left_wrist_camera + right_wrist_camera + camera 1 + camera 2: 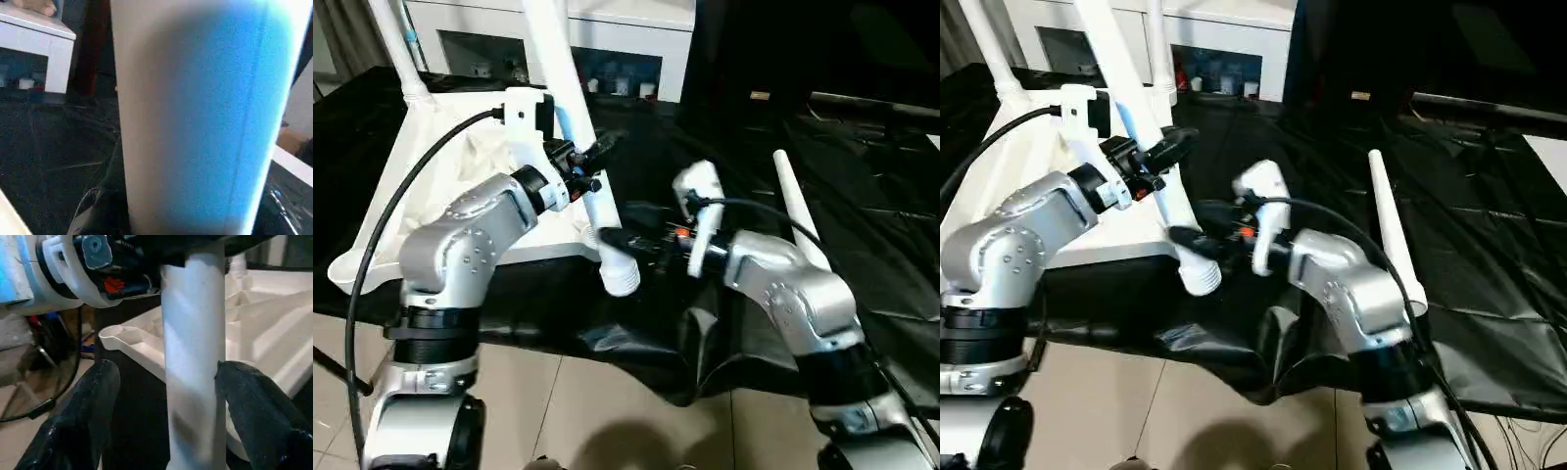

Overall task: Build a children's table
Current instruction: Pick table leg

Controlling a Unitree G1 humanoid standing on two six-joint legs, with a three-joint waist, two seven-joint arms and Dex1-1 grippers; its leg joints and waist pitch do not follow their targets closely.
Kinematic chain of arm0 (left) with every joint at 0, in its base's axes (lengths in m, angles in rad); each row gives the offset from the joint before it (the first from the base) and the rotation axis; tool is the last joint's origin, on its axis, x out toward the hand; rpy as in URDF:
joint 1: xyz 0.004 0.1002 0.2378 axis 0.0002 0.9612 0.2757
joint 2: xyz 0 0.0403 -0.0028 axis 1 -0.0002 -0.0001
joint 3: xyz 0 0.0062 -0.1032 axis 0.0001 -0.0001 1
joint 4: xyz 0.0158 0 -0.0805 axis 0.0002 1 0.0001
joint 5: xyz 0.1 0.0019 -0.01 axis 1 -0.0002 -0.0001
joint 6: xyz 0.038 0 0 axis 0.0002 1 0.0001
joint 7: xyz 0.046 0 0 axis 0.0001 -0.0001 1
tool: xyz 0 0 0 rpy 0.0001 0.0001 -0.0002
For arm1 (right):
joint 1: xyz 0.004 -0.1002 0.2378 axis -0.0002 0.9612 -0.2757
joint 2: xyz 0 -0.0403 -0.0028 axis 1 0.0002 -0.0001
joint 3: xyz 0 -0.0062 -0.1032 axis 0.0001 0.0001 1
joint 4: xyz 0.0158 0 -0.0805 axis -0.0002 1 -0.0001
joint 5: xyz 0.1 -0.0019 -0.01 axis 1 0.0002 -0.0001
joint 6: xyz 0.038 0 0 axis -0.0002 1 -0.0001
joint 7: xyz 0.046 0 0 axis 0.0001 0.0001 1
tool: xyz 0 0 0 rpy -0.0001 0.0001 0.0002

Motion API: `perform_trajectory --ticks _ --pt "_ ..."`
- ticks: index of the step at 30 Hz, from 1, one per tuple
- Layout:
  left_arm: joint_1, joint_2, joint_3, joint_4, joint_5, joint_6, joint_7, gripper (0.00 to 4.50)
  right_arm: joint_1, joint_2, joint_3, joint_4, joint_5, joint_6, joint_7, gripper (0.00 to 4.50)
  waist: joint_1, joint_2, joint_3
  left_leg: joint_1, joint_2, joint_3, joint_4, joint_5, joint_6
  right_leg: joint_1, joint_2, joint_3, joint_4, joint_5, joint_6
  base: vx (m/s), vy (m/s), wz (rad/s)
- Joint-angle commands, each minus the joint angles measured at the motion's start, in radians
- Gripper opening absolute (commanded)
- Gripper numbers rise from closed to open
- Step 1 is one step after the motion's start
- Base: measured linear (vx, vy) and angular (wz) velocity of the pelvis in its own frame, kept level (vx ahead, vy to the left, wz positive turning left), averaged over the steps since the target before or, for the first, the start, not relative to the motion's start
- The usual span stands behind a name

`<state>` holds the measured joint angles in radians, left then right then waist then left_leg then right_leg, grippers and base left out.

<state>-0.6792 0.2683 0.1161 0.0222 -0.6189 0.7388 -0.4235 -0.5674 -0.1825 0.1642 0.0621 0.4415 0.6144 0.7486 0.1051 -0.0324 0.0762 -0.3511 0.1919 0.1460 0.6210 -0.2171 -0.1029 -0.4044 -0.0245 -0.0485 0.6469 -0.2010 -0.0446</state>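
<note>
The children's table [440, 211] lies upside down at the left on a black plastic sheet [862, 225], its ribbed underside up. 2 legs [548, 49] stand upright in its far sockets, rising out of view. A 3rd leg [605, 230] leans at the table's near right corner, its long axis running from upper far left down to a flared end near right, over the sheet's edge. The left gripper [590, 162] is clamped on this leg's upper part, jaws closed around the tube. Just to the right, the right gripper [164, 382] straddles the same leg lower down; its 2 black fingers [78, 416] stand apart on either side, with gaps between pads and tube. A black cable [382, 235] loops across the left forearm. Further right, a 4th leg [798, 211] lies loose on the sheet, its long axis running far to near, partly hidden behind the right arm. Beyond the table stands a white cabinet [626, 39] with glass doors.
</note>
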Motion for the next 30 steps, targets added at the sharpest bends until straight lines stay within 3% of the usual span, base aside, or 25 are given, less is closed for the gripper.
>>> perform_trajectory --ticks 1,3,5,6,8,9,10,11,15,17,18,19,23,24,27,30 --pt "-0.051 -0.002 0.01 0.006 -0.038 0.021 -0.044 1.69 -0.051 -0.002 -0.039 0.03 0.055 0.057 0.017 3.49 0.008 -0.023 -0.078 -0.01 0.024 0.001 -0.071 -0.006 0.008 0.074 -0.101 0.056 -0.076 -0.115 -0.144 0.0 0.0 0.0" --pt "-0.07 0.001 0.002 0.046 -0.027 0.016 -0.06 1.69 -0.058 -0.021 -0.042 0.064 0.062 0.06 0.063 3.49 0.018 -0.001 -0.079 0.0 0.025 0.002 -0.069 -0.01 0.008 0.062 -0.103 0.057 -0.078 -0.139 -0.137 0.0 0.0 0.0" --pt "-0.084 0.008 -0.019 0.059 -0.022 0.028 -0.085 1.69 -0.078 -0.042 -0.038 0.089 0.04 0.065 0.064 3.49 0.019 0.003 -0.078 0.001 0.031 -0.001 -0.072 -0.01 -0.003 0.06 -0.101 0.053 -0.074 -0.073 -0.147 0.0 0.0 0.0" --pt "-0.086 0.006 -0.023 0.061 -0.041 0.044 -0.11 1.69 -0.087 -0.049 -0.041 0.096 0.046 0.066 0.077 3.49 0.026 0.017 -0.082 0.005 0.03 -0.002 -0.07 -0.011 -0.008 0.059 -0.104 0.054 -0.068 -0.046 -0.157 0.0 0.0 0.0" --pt "-0.089 -0.003 -0.023 0.073 -0.085 0.088 -0.151 1.69 -0.104 -0.058 -0.053 0.117 0.065 0.078 0.104 3.49 0.029 0.005 -0.083 -0.003 0.027 0.002 -0.068 -0.006 -0.014 0.069 -0.103 0.054 -0.065 0.001 -0.182 0.0 0.0 0.0" --pt "-0.089 -0.003 -0.023 0.073 -0.085 0.088 -0.151 1.69 -0.104 -0.058 -0.053 0.117 0.065 0.078 0.104 3.49 0.032 0.005 -0.083 -0.003 0.028 0.0 -0.068 -0.001 -0.014 0.071 -0.104 0.054 -0.063 0.01 -0.186 0.0 0.0 0.0" --pt "-0.091 -0.001 -0.024 0.051 -0.12 0.129 -0.175 1.69 -0.112 -0.043 -0.095 0.1 0.115 0.13 0.074 3.49 0.034 0.0 -0.083 -0.005 0.027 0.0 -0.069 0.006 -0.013 0.073 -0.104 0.054 -0.062 0.015 -0.188 0.0 0.0 0.0" --pt "-0.095 0.001 -0.022 0.055 -0.14 0.144 -0.191 1.69 -0.116 -0.037 -0.113 0.107 0.137 0.152 0.081 3.49 0.037 0.004 -0.084 -0.005 0.027 -0.001 -0.069 0.006 -0.011 0.073 -0.105 0.054 -0.06 0.014 -0.19 0.0 0.0 0.0" --pt "-0.098 0.005 -0.012 0.057 -0.175 0.183 -0.214 1.69 -0.121 -0.056 -0.086 0.126 0.108 0.153 0.103 3.49 0.036 0.004 -0.08 -0.007 0.027 -0.001 -0.07 -0.024 -0.02 0.074 -0.105 0.052 -0.07 -0.042 -0.176 0.0 0.0 0.0" --pt "-0.097 0.02 -0.023 0.061 -0.165 0.186 -0.248 1.69 -0.131 -0.07 -0.078 0.137 0.117 0.177 0.141 3.49 0.036 -0.004 -0.08 -0.009 0.027 -0.001 -0.072 -0.016 -0.017 0.076 -0.106 0.052 -0.073 -0.072 -0.16 0.0 0.0 0.0" --pt "-0.096 0.023 -0.024 0.061 -0.168 0.19 -0.259 1.69 -0.136 -0.079 -0.076 0.138 0.129 0.199 0.161 3.49 0.037 -0.002 -0.081 -0.009 0.028 -0.001 -0.071 -0.014 -0.016 0.075 -0.106 0.052 -0.073 -0.078 -0.156 0.0 0.0 0.0" --pt "-0.094 0.026 -0.023 0.058 -0.173 0.197 -0.273 1.69 -0.145 -0.096 -0.074 0.139 0.159 0.247 0.201 3.49 0.037 -0.016 -0.08 -0.008 0.028 0.001 -0.072 0.003 -0.007 0.075 -0.106 0.052 -0.073 -0.096 -0.146 0.0 0.0 0.0" --pt "-0.095 0.036 -0.024 0.049 -0.188 0.208 -0.287 1.69 -0.168 -0.124 -0.054 0.136 0.194 0.324 0.242 3.49 0.039 -0.005 -0.082 -0.009 0.029 -0.001 -0.069 0.019 -0.004 0.071 -0.105 0.051 -0.071 -0.082 -0.139 0.0 0.0 0.0" --pt "-0.096 0.037 -0.023 0.051 -0.19 0.21 -0.288 1.68 -0.172 -0.126 -0.05 0.14 0.192 0.325 0.246 3.49 0.037 -0.007 -0.082 -0.01 0.029 0.0 -0.069 0.023 -0.003 0.071 -0.104 0.051 -0.072 -0.075 -0.139 0.0 0.0 0.0" --pt "-0.105 0.027 -0.01 0.065 -0.207 0.217 -0.291 1.68 -0.185 -0.135 -0.03 0.15 0.166 0.33 0.245 3.49 0.038 -0.001 -0.084 -0.011 0.029 -0.001 -0.067 0.029 -0.012 0.071 -0.106 0.049 -0.069 -0.053 -0.153 0.0 0.0 0.0" --pt "-0.112 0.032 -0.024 0.071 -0.19 0.21 -0.316 1.68 -0.183 -0.147 0.005 0.147 0.121 0.299 0.257 3.49 0.038 -0.005 -0.082 -0.012 0.029 -0.001 -0.068 0.017 -0.019 0.073 -0.105 0.049 -0.071 -0.062 -0.149 0.0 0.0 0.0"
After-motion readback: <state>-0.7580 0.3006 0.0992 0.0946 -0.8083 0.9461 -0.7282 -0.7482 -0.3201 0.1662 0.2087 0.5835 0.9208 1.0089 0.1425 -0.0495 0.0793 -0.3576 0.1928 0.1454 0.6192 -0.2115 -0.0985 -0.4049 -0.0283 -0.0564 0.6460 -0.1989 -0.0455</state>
